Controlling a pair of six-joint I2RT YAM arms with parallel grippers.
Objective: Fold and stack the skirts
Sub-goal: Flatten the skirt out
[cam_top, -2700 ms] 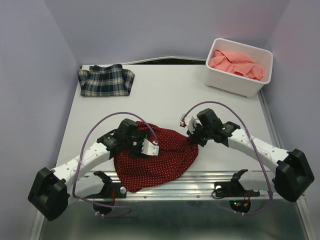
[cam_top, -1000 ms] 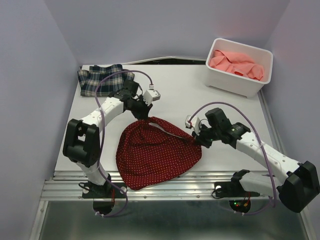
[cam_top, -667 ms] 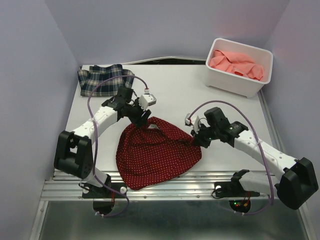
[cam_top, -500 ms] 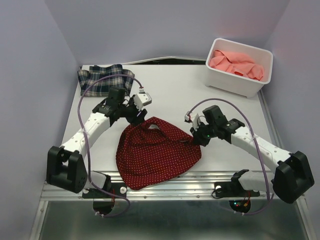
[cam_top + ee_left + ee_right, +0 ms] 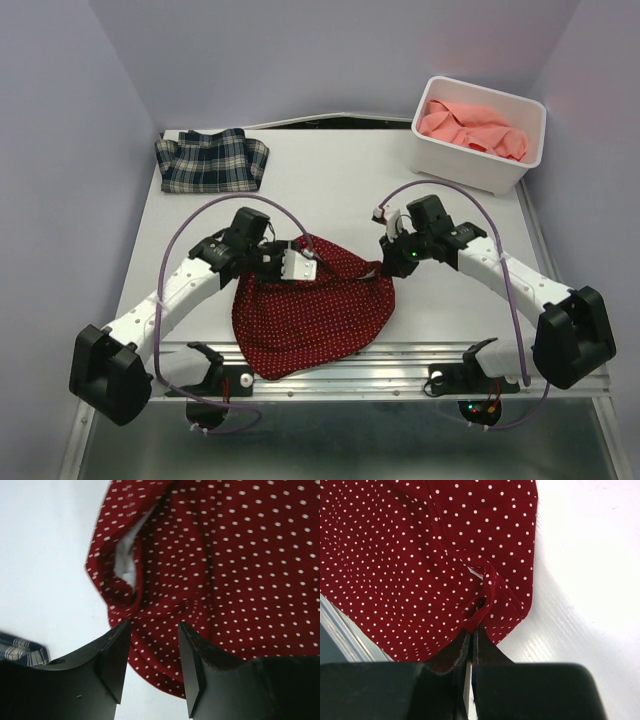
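From above, the dotted red skirt (image 5: 315,315) is lying on the bench (image 5: 340,190) by its near edge, rounded hem pointing nearward, long axis seemingly running left-right. It looks like spreading out ahead of fold 1. At the left wrist, the left pincer (image 5: 154,630) is gaping over a bunched edge; closing there seems next. At the right wrist, the right pincer (image 5: 472,630) is pinching a cloth tuck.

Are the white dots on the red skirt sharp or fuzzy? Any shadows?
Left wrist: skirt dots fuzzy, darker inside the fold. Right wrist: dots crisp, soft grey shadow on the table beside the cloth. Top external: even light, dots mere specks.
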